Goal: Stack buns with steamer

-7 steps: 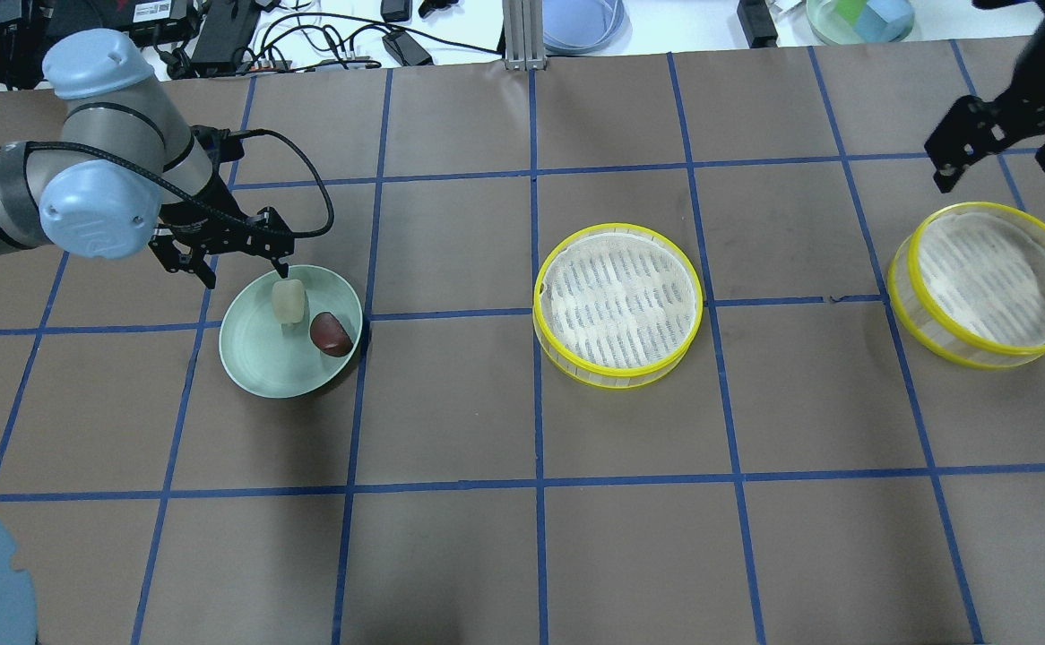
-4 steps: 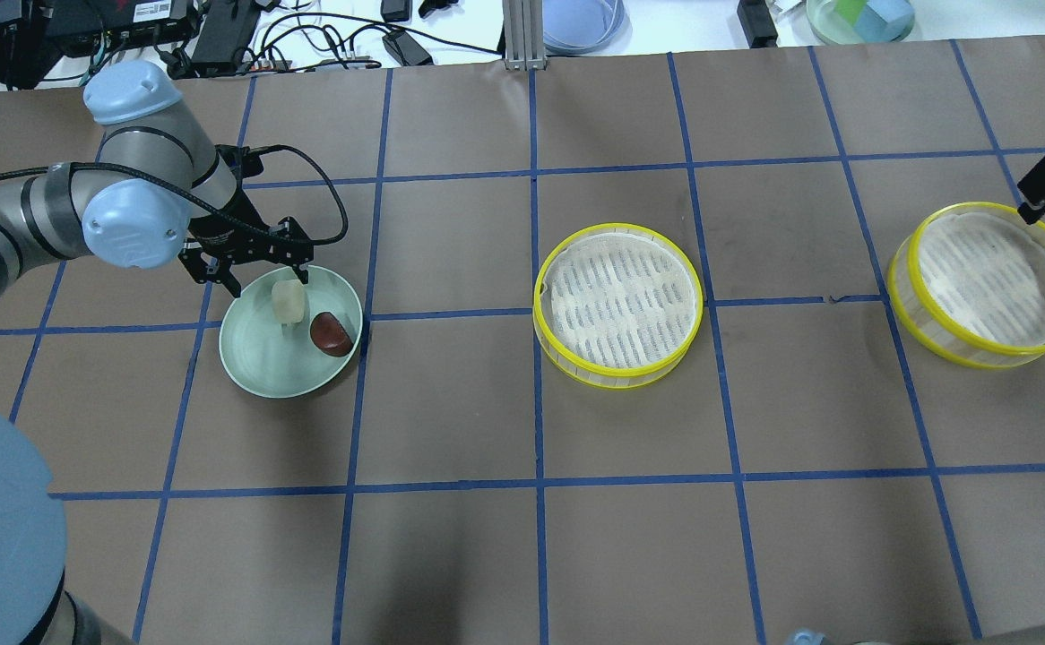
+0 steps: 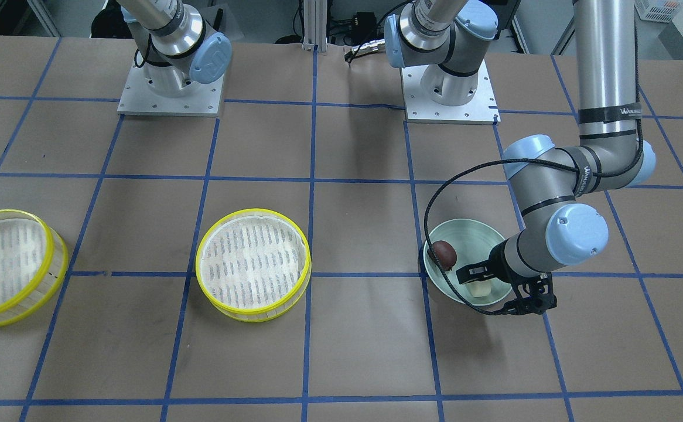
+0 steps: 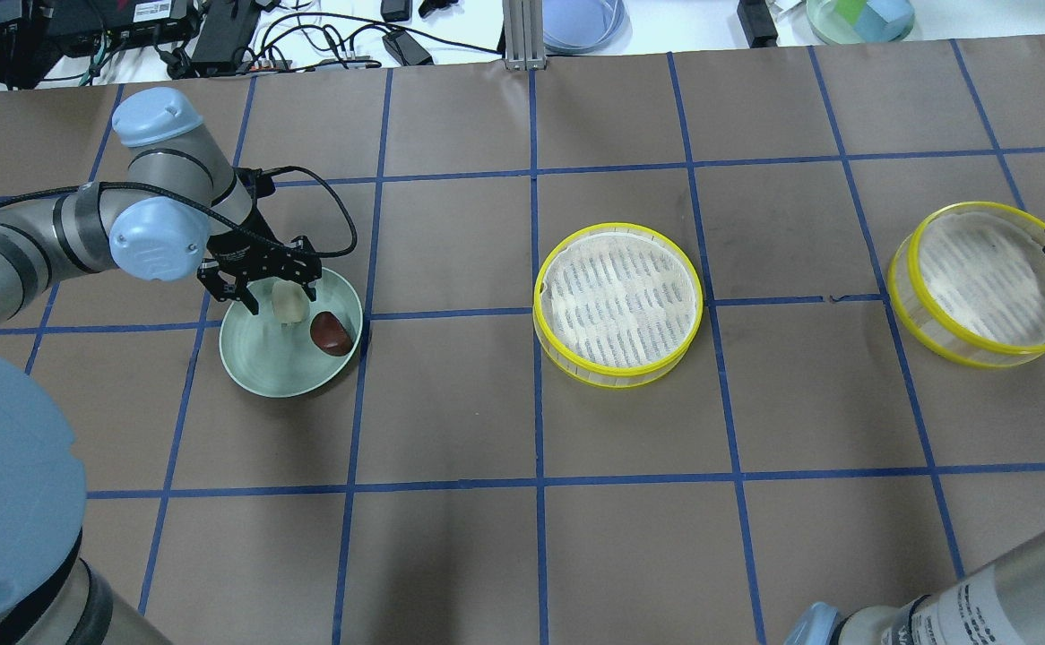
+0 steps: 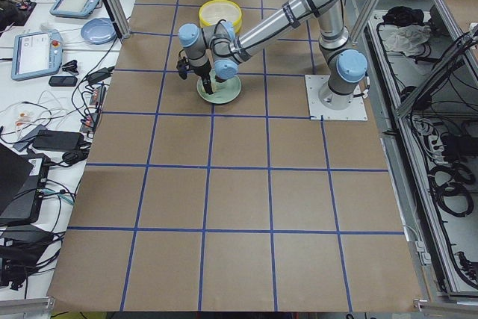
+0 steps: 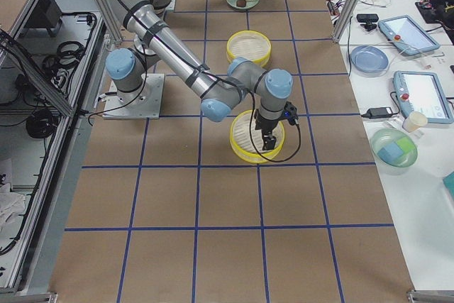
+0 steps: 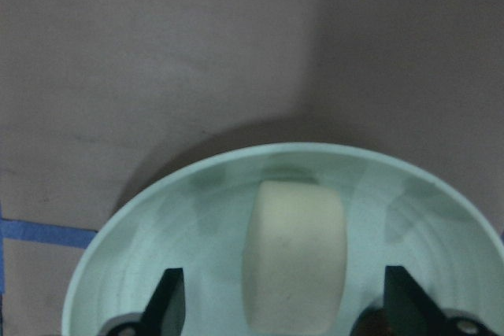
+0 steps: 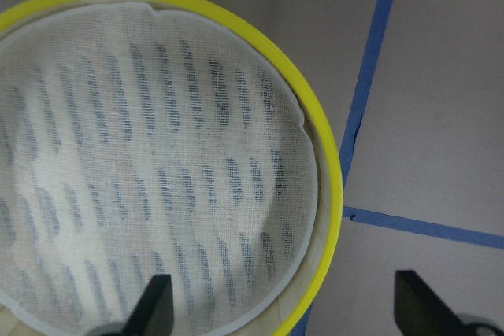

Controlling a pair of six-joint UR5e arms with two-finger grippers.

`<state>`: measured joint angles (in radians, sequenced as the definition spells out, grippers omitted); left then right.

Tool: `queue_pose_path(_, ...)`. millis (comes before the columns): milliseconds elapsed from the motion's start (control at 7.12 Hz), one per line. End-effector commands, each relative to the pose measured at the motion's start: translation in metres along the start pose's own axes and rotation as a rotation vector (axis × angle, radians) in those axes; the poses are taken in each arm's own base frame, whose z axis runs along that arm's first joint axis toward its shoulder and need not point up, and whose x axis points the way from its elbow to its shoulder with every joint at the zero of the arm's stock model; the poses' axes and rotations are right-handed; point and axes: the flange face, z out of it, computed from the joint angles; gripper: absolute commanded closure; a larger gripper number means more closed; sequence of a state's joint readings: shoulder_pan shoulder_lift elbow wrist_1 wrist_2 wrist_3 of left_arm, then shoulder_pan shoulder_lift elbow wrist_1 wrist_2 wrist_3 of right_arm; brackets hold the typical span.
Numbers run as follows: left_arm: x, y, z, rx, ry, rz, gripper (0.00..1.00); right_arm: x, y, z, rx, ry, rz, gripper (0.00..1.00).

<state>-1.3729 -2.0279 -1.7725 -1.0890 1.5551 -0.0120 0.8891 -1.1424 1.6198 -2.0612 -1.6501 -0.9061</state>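
On the left side of the brown table [image 4: 451, 403], marked off by blue tape lines, the left arm reaches down to a mint-green plate [image 4: 258, 358]. The left gripper [image 4: 281, 296] hangs over the plate's far part with its fingers [image 7: 169, 304] spread wide. The cream bun [image 7: 295, 261] stands between them, and the wrist view shows a clear gap on each side, so neither finger touches it. This pale bun sits in the far half of the plate, close to the rim. The reddish-brown bun [image 4: 331, 332] lies in the same plate, just beside the cream one on the side towards the table's middle, resting against the plate's inner wall and outside the gripper's span. Further right, near the centre of the table and well apart from the plate, a round yellow-rimmed steamer tray [image 4: 617, 303] lined with white cloth rests flat. A second steamer tray [image 4: 988, 282] of the same kind stands near the right edge. The right gripper [image 8: 285, 308] hovers over this tray's rim with its fingers [image 8: 153, 308] held wide apart, one above the cloth lining and the other outside the yellow rim, over the bare table. Neither finger touches the tray.
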Motion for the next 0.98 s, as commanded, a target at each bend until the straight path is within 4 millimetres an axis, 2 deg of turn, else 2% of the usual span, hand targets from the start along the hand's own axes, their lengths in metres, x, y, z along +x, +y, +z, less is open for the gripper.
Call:
queue_pose_path(0, 0.0, 0.001, 0.004, -0.002, 0.0, -0.002, 0.58, 0.014, -0.006, 0.042, 0.001, -0.005, -0.016, 0.18)
queue_pose_path(281, 0.001, -0.002, -0.005, 0.016, -0.002, 0.008, 0.74, 0.022, -0.006, 0.058, 0.003, -0.003, -0.045, 0.52)
queue_pose_path(421, 0.001, -0.001, -0.02, 0.051, -0.003, 0.016, 0.83, 0.027, -0.003, 0.061, 0.001, -0.003, -0.073, 0.75)
queue_pose_path(561, 0.004, -0.004, -0.045, 0.109, -0.006, 0.018, 0.86, 0.027, -0.002, 0.062, -0.001, -0.003, -0.084, 0.91)
queue_pose_path(702, 0.016, -0.004, -0.078, 0.158, -0.005, 0.037, 0.86, 0.028, -0.001, 0.061, -0.007, 0.002, -0.088, 0.93)
queue_pose_path(842, 0.046, 0.008, -0.105, 0.195, -0.003, 0.087, 0.92, 0.027, 0.0, 0.056, -0.006, 0.004, -0.088, 0.93)
